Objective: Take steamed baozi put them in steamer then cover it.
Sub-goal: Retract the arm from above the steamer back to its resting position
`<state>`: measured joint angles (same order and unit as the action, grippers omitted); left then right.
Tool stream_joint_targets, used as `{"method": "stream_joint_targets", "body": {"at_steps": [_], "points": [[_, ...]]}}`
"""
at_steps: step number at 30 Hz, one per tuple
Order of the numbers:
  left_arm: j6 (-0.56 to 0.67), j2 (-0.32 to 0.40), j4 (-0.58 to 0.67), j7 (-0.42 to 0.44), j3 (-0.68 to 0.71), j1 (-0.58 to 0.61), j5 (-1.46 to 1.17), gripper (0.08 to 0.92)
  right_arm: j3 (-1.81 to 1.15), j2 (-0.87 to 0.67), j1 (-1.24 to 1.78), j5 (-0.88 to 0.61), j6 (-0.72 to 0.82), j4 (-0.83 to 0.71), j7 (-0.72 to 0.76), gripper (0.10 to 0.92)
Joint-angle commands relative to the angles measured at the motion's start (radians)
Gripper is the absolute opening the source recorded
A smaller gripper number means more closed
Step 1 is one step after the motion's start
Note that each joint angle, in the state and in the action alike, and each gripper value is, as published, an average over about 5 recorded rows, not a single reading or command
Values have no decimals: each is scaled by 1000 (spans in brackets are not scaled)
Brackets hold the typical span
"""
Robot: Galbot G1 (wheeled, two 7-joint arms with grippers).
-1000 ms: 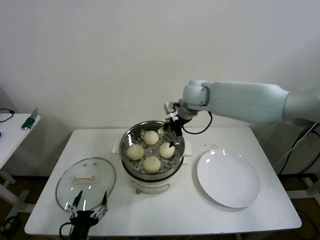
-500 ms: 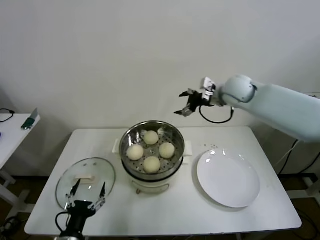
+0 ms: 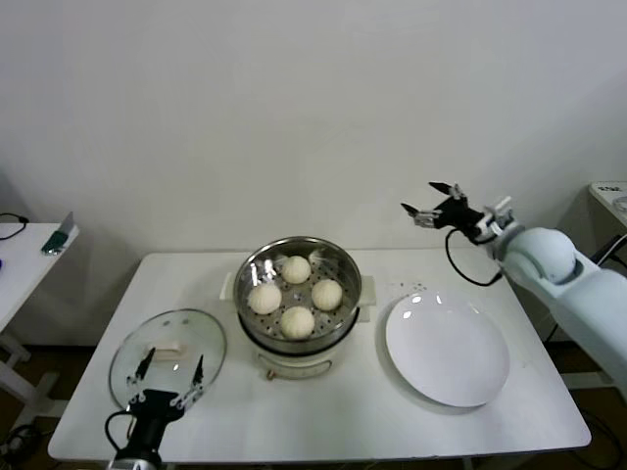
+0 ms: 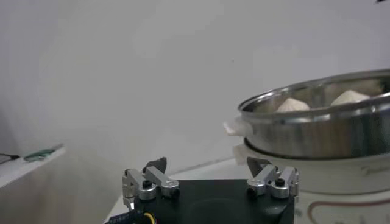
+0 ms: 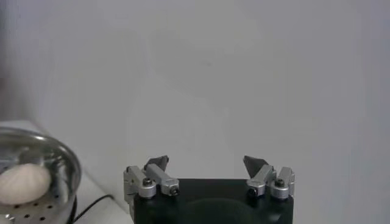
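1. With all four steamed baozi [image 3: 296, 296] sitting in the steamer [image 3: 299, 299], I hold the right gripper [image 3: 436, 203] high, jaws wide and empty.
2. I keep the left gripper [image 3: 169, 375] wide and raised well clear of the glass cover [image 3: 168, 358] lying on the worktop [image 3: 323, 411], not placed for lifting.

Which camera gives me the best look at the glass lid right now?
The head view: the cover lies flat and whole on the table, left of the steamer, left gripper raised clear of it. Neither wrist view shows it.
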<state>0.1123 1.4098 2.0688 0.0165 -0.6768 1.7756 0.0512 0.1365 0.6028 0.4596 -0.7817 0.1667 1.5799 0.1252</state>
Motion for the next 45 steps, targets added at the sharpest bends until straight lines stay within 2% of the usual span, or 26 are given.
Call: {"method": "stream_joint_targets", "body": {"at_steps": [1,5,11,14,17,21,26,34,45], "points": [[18,-8,-11,-20,-19,-7,76,823,-734,210,852,181,-249,78,-12,823],[24,-15,-16,-65,-21,-6,136,823,-747,321,934,235,-364,70,10,823],[-6,-78,-73,-334,-15,-4,556,823,-749,458,1020,276,-478,61,8,823],[-53,-121,-123,-435,-14,-2,766,823,-741,510,1051,286,-493,55,-2,823],[-102,-149,-182,-494,-12,-9,958,823,-729,551,1073,287,-498,51,-8,823],[-123,-165,-269,-513,-5,-51,1118,823,-714,586,1090,306,-511,42,-11,823],[-140,-158,-377,-516,16,-135,1197,823,-703,619,1101,331,-525,39,-13,823],[-162,-149,-550,-500,50,-283,1255,823,-714,627,1112,344,-531,52,-17,823],[-182,-161,-677,-467,80,-415,1246,823,-733,639,1131,335,-539,53,-21,823]]}}
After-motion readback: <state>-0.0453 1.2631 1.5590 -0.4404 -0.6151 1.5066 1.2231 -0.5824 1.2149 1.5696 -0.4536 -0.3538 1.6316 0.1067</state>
